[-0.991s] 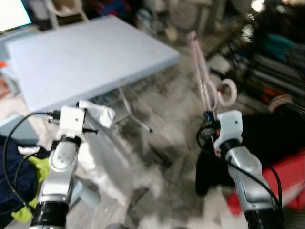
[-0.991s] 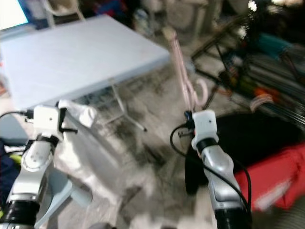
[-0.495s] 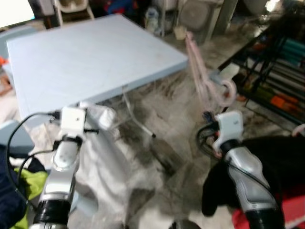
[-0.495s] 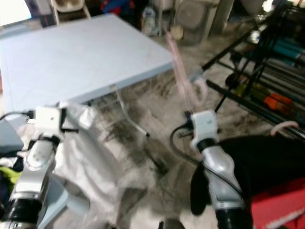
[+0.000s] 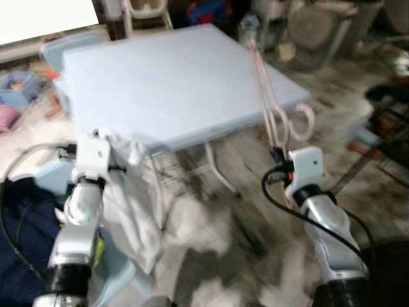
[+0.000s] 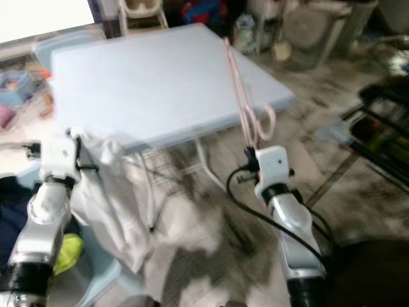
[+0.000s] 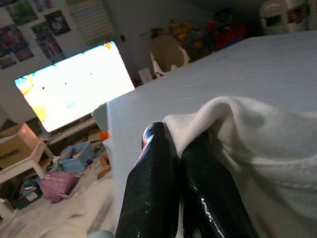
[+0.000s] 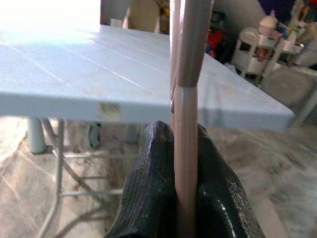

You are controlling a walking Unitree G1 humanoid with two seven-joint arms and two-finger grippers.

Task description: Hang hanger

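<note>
Room: a cluttered home room with a grey streaked floor [image 5: 211,256]; the head views are a little blurred.
Surface: a pale blue folding surface [image 5: 172,83] stands on thin metal legs, ahead of the robot and between the two arms.
Far left: a bright screen [image 7: 74,84] behind the surface, and dark blue clothes [image 5: 25,224] low beside the left arm.
Left tool: the left tool [image 7: 173,144] is held up at the near edge of the surface — its two black fingers are pressed together on a fold of white garment [image 5: 131,192].
Garment: the white cloth hangs down from that tool toward the floor, beside a leg of the surface.
Right tool: the right tool [image 8: 174,136] is raised in front of the surface's near edge, toward its right corner, its fingers clamped on the stem of the pink hanger [image 5: 271,102].
Hanger: it stands nearly upright above the right tool — the long arms point up past the corner of the surface, the curved hook [image 5: 302,123] sits just above the white wrist.
</note>
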